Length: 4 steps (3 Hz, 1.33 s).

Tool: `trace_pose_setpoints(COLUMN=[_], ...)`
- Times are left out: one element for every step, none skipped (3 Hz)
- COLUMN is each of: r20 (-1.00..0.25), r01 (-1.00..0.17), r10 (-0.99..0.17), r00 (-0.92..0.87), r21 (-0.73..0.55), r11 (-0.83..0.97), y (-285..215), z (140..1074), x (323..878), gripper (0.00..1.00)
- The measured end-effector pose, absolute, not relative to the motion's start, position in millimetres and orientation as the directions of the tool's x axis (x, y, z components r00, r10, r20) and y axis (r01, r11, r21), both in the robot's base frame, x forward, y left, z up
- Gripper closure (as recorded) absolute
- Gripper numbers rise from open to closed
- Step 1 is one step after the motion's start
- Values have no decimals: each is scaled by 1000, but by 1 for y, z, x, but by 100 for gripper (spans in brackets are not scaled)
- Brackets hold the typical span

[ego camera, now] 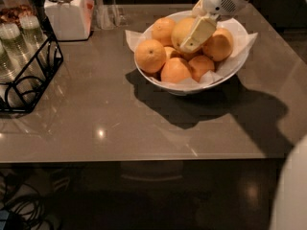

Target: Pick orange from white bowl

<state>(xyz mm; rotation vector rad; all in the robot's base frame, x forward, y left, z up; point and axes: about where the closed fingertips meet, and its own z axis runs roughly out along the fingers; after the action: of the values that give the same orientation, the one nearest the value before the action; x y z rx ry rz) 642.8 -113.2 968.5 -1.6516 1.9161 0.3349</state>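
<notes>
The white bowl (218, 79), lined with crumpled white paper, stands at the back middle of the brown table and holds several oranges. The large pale orange (178, 28) sits high in the middle of the pile. My gripper (184, 36) reaches down from the upper right and is closed around this orange. One cream finger (197, 32) lies across the orange's right front side; the other finger is hidden behind it. Deeper-orange fruits lie around it, one at the left (150, 55) and one at the right (218, 44).
A white lidded jar (67, 11) and a clear glass (108, 13) stand at the back left. A black wire rack (33, 75) with glass bottles is at the left edge. My white body (292, 195) fills the lower right corner.
</notes>
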Motion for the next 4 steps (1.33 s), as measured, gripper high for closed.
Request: trace_pose_setpoints(r20=[-622, -679, -755, -825], r01=[-937, -929, -938, -941], r10=[-780, -732, -656, -562], r00=[-69, -61, 1, 57], r21=[-227, -229, -228, -232], r11=[264, 290, 261, 245], y=[-131, -142, -149, -157], z=[987, 993, 1005, 1017], x=[630, 621, 600, 563], gripper=[100, 100, 100, 100])
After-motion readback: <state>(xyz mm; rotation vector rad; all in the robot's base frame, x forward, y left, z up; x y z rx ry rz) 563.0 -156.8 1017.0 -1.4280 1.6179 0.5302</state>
